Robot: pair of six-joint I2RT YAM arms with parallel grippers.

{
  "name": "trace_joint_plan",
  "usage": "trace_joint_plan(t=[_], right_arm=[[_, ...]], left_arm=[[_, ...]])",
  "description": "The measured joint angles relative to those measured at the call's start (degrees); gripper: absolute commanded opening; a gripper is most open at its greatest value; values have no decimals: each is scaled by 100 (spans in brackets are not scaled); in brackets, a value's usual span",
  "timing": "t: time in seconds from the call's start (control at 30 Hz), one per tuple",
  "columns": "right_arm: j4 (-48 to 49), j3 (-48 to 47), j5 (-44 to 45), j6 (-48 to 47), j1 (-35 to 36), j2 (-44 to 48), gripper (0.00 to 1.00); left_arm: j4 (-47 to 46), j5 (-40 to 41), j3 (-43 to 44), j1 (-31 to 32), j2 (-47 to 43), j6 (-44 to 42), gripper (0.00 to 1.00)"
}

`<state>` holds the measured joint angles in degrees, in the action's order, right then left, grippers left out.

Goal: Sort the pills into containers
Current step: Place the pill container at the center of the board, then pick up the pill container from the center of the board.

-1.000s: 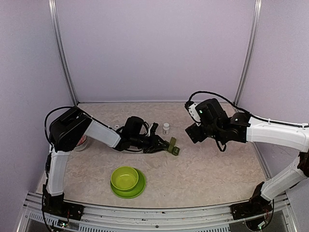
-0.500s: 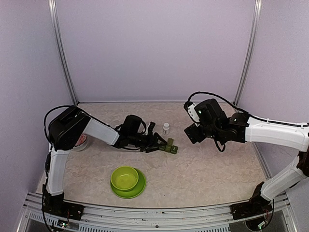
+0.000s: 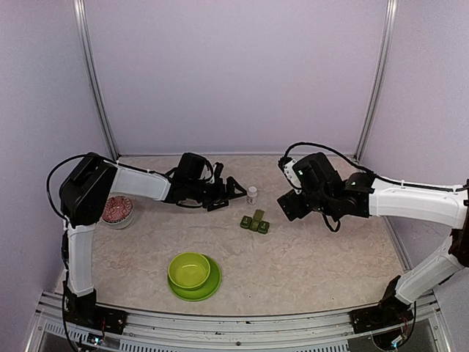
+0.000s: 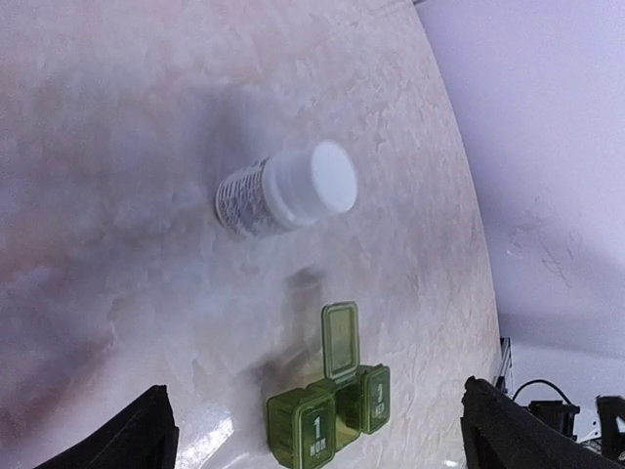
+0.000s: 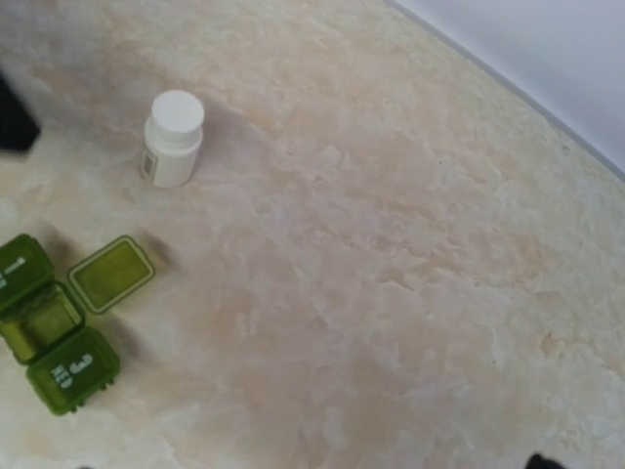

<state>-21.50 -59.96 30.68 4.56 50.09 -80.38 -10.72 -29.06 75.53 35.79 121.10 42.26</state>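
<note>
Dark green 3-cell plastic pill box (image 3: 254,221) sits just nearside of the white-capped pill bottle (image 3: 252,194), 1 lid flipped up, likely for loading. Left gripper (image 3: 233,191) and right gripper (image 3: 287,205) flank the bottle, fingers apart, empty.

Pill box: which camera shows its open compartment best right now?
Right wrist: the pill box is seen from above, straight into the open middle compartment, lid flipped aside. Left wrist shows it near-sideways, interior mostly hidden; top external shows it tiny.
</note>
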Motion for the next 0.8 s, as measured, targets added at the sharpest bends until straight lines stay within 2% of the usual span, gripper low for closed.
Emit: trace_joint_plan(t=[0.23, 0.43, 0.67, 0.8], right_arm=[[20, -238, -90, 68, -223, -332, 100], [179, -280, -426, 205, -538, -160, 100], [92, -619, -820, 505, -723, 24, 100], [-48, -752, -1034, 734, -743, 227, 100]], left_arm=[[811, 442, 1226, -26, -70, -522, 99], [1663, 636, 2328, -133, -63, -1029, 99], [2929, 1003, 3458, -328, -15, -1126, 99], [3357, 1335, 3491, -350, -195, -1126, 99]])
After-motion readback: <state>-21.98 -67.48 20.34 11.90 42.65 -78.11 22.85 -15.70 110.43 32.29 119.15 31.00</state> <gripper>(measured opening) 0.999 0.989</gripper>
